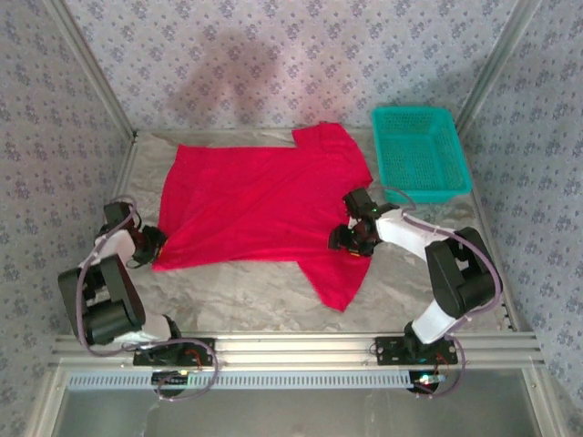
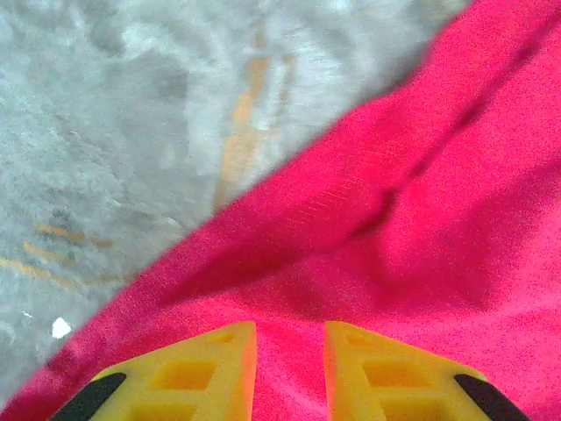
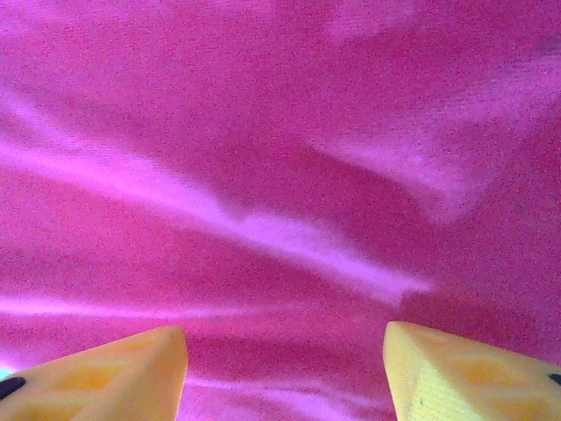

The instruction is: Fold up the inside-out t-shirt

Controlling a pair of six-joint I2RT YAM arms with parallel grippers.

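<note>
The inside-out t-shirt (image 1: pixel 255 200) lies spread flat on the grey table, bright red, with one sleeve at the back right and the other pointing to the front right. My left gripper (image 1: pixel 157 248) is at the shirt's front-left corner. In the left wrist view its yellow fingers (image 2: pixel 219 368) stand a narrow gap apart, with red cloth (image 2: pixel 421 219) between them just inside the hem. My right gripper (image 1: pixel 344 238) hangs over the shirt's right side near the front sleeve. Its jaws (image 3: pixel 285 346) are partly open above wrinkled cloth (image 3: pixel 263 132), with nothing pinched.
A teal mesh basket (image 1: pixel 419 150) stands at the back right, just beyond the shirt's far sleeve. Bare grey table (image 1: pixel 255 291) runs along the front of the shirt and shows left of the hem (image 2: pixel 105 132). Metal frame rails and patterned walls enclose the table.
</note>
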